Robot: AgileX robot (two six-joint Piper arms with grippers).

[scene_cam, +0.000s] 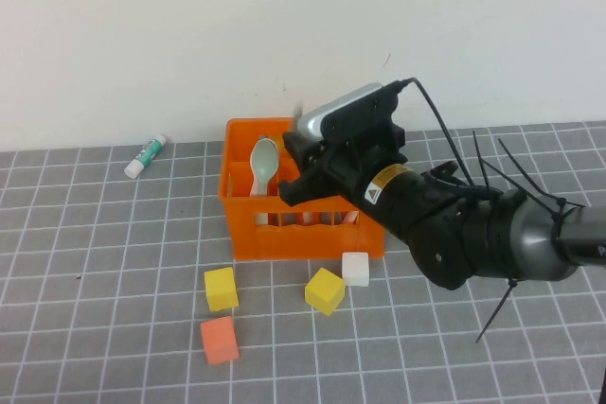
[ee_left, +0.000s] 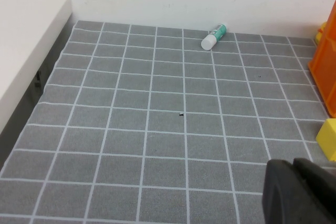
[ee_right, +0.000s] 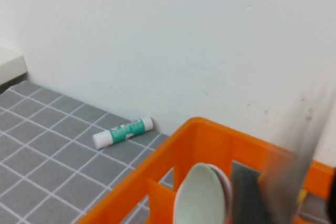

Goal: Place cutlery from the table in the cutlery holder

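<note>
The orange cutlery holder [scene_cam: 303, 234] stands mid-table near the wall. A mint green spoon [scene_cam: 263, 163] stands upright in its left part. In the right wrist view the mint spoon [ee_right: 202, 195] has a pale pink spoon [ee_right: 227, 187] right behind it inside the holder [ee_right: 210, 135]. My right gripper [scene_cam: 292, 169] hovers over the holder's middle, jaws spread. A grey piece of cutlery [ee_right: 294, 156], smeared by motion, hangs between them over the holder. My left gripper [ee_left: 294, 182] is shut and empty, high over the table to the holder's left. The holder's side [ee_left: 325, 72] also shows in the left wrist view.
Two yellow foam cubes [scene_cam: 221, 288] [scene_cam: 325, 290], a white cube [scene_cam: 355, 269] and an orange cube [scene_cam: 219, 340] lie in front of the holder. A green and white glue stick [scene_cam: 145, 156] lies by the wall at left. The white wall is just behind the holder.
</note>
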